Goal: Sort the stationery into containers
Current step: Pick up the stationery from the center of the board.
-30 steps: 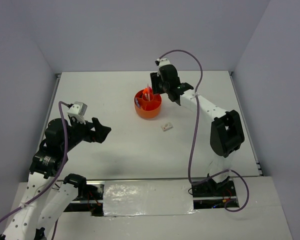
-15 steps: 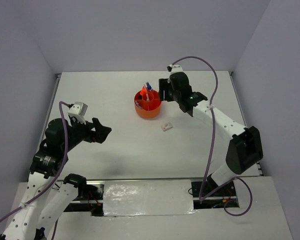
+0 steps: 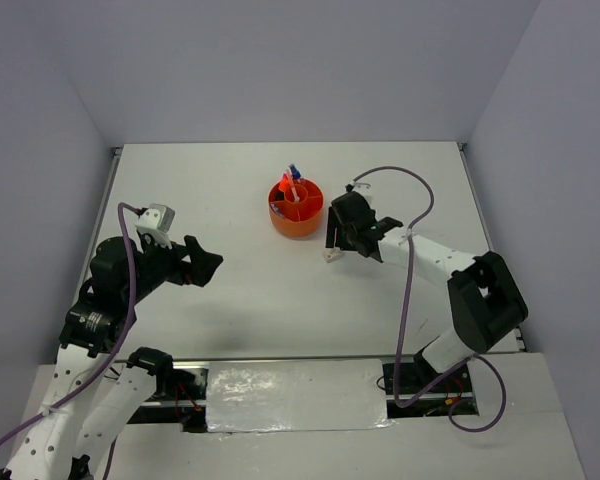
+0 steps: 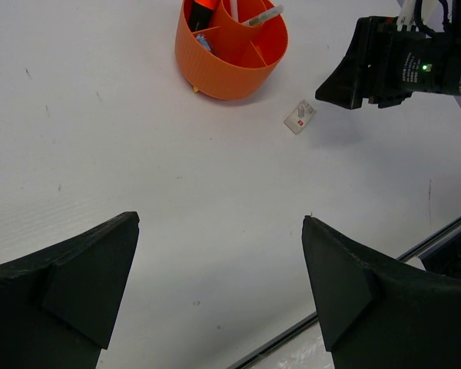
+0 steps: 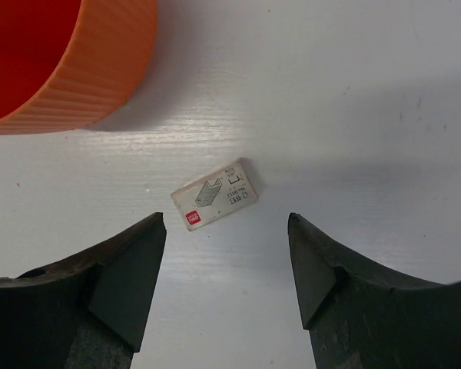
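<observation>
Black fingers of the right tool [image 5: 225, 234] stand spread and hold nothing, poised over the white box of staples [image 5: 215, 197]. The box lies flat on the white worktop [image 5: 384, 115], in line with the gap between them; they do not touch it. Near it sits the orange tub [image 5: 84, 69], with pens [image 3: 294, 178] upright in its compartments. Well apart, the left tool [image 4: 221, 231] gapes wide, empty, above the worktop. Pale grey walls [image 3: 280, 70] enclose three sides.
</observation>
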Available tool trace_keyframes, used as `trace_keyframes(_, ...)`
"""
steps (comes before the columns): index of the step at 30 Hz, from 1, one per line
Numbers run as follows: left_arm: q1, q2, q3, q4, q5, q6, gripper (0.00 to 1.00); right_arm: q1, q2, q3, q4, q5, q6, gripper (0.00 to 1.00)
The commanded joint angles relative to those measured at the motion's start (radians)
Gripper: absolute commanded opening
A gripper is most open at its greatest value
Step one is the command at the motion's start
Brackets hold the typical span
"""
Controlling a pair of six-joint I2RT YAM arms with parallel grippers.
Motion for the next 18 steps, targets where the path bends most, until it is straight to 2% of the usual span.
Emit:
trace_keyframes(1,-0.001,-0.01,-0.002,0.042,-0.001,-0.007,0.99,0.029,0.027,0.009,-0.006,0.12,0.114,0.72)
trace_keyframes(7,-0.001,-0.013,-0.003,0.042,-0.001,-0.005,0.99,0.082,0.103,0.028,-0.074,0.245,0.359,0.73)
trace_keyframes(13,-0.001,-0.021,-0.003,0.042,0.004,-0.005,0.99,0.121,0.203,0.106,-0.215,0.349,0.594,0.74)
trace_keyframes(18,-0.001,-0.026,-0.006,0.042,0.005,-0.004,0.99,0.141,0.237,0.137,-0.22,0.375,0.665,0.74)
